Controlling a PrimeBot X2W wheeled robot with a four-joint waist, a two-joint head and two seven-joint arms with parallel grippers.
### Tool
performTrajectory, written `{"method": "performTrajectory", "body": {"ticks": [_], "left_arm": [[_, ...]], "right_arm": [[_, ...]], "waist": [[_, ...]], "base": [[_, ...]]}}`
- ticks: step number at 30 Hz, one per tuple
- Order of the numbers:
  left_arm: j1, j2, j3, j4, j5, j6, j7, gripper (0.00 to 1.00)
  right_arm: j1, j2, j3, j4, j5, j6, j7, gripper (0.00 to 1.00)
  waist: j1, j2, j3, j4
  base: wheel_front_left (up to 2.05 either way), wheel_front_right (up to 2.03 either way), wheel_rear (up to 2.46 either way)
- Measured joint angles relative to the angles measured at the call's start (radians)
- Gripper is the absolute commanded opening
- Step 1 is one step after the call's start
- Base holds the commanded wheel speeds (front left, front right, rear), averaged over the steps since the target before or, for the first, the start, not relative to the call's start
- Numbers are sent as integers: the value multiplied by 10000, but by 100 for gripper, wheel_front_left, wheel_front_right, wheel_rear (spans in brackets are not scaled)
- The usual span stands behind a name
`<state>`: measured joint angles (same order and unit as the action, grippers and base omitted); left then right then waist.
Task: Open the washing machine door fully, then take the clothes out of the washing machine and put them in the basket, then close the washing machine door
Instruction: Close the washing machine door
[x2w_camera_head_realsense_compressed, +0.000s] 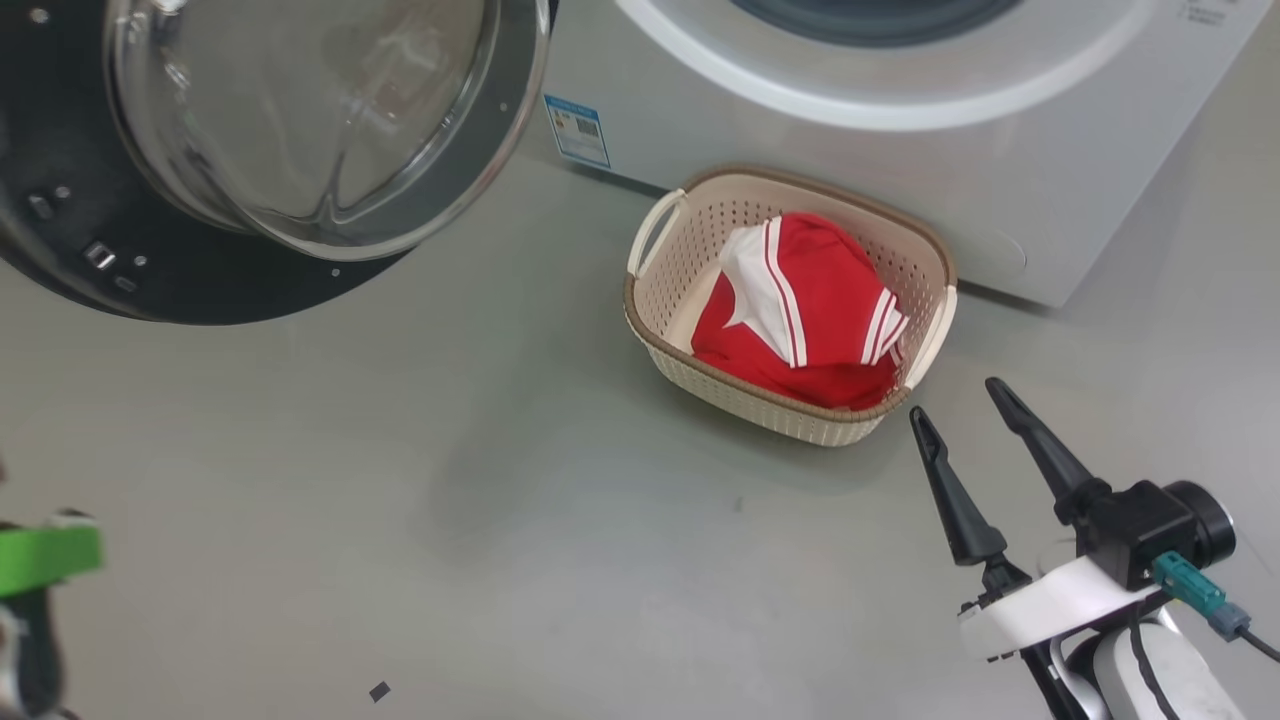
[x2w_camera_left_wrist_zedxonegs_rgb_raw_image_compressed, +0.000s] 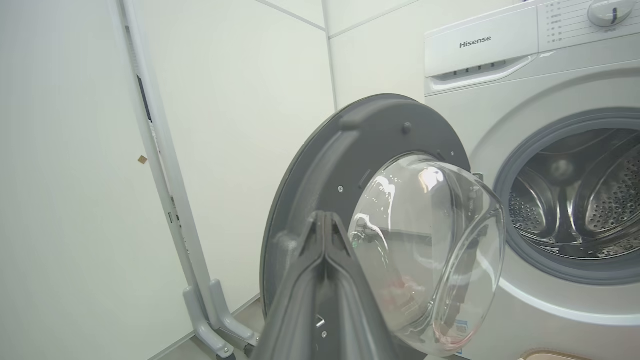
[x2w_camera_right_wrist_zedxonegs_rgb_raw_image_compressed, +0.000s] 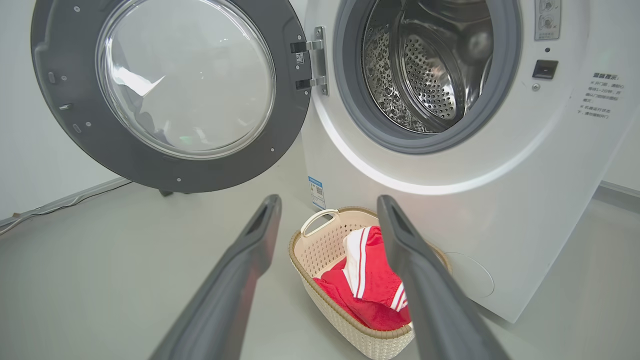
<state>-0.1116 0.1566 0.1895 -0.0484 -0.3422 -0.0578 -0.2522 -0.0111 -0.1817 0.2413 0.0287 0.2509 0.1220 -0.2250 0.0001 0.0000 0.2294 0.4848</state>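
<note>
The large, round, black-rimmed washing machine door (x2w_camera_right_wrist_zedxonegs_rgb_raw_image_compressed: 185, 80) with its bulging clear glass window stands swung wide open. It is hinged at the 9 o'clock side of the big white front-loading washing machine (x2w_camera_right_wrist_zedxonegs_rgb_raw_image_compressed: 450, 210). The perforated steel drum (x2w_camera_right_wrist_zedxonegs_rgb_raw_image_compressed: 430, 75) shows inside the grey rubber seal (x2w_camera_right_wrist_zedxonegs_rgb_raw_image_compressed: 347, 75).

In the head view the small cream plastic basket (x2w_camera_head_realsense_compressed: 700, 225), with perforated sides and a brown woven-look rim, sits on the grey floor (x2w_camera_head_realsense_compressed: 400, 450) just toward 1 o'clock of centre, just beside the machine's front. The bright red clothes (x2w_camera_head_realsense_compressed: 815, 310) lie inside it, a white panel with striped trim on top. A small blue label sticker (x2w_camera_head_realsense_compressed: 577, 130) sits at the basket's 10 o'clock.

The right tool (x2w_camera_head_realsense_compressed: 953, 397) hangs at 4 o'clock, fingers spread apart and holding nothing. Its tips are near the basket's 5 o'clock corner but apart from it.

In the left wrist view the left tool (x2w_camera_left_wrist_zedxonegs_rgb_raw_image_compressed: 325, 220) has its dark fingers pressed together with nothing between them, in front of the door's inner face at 7 o'clock of the glass. Whether it touches the door cannot be told.
</note>
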Motion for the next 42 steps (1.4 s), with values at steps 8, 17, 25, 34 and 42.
{"method": "performTrajectory", "body": {"ticks": [8,17,25,34,42], "left_arm": [[-1161,1235,1540,462,-685,48,61,0],[-2851,1918,3053,2345,-2644,196,1294,0],[-4451,2019,4109,4153,-4755,564,2731,0],[-5945,2123,5668,5898,-6878,1384,4042,0],[-6973,2048,6098,6938,-8038,1592,5283,0]], "right_arm": [[-479,-282,-29,-249,-92,0,102,100],[-639,-539,-142,-497,-123,0,303,100],[-759,-662,-115,-587,-123,0,366,100],[-918,-702,-46,-671,-121,0,437,100],[-919,-729,-113,-702,-119,0,437,100]], "waist": [[0,0,783,-376],[0,0,1489,-941],[0,0,1802,-1297],[0,0,2011,-1608],[0,0,2143,-1767]], "base": [[0,0,0],[0,0,0],[0,0,0],[0,0,0],[0,0,0]]}}
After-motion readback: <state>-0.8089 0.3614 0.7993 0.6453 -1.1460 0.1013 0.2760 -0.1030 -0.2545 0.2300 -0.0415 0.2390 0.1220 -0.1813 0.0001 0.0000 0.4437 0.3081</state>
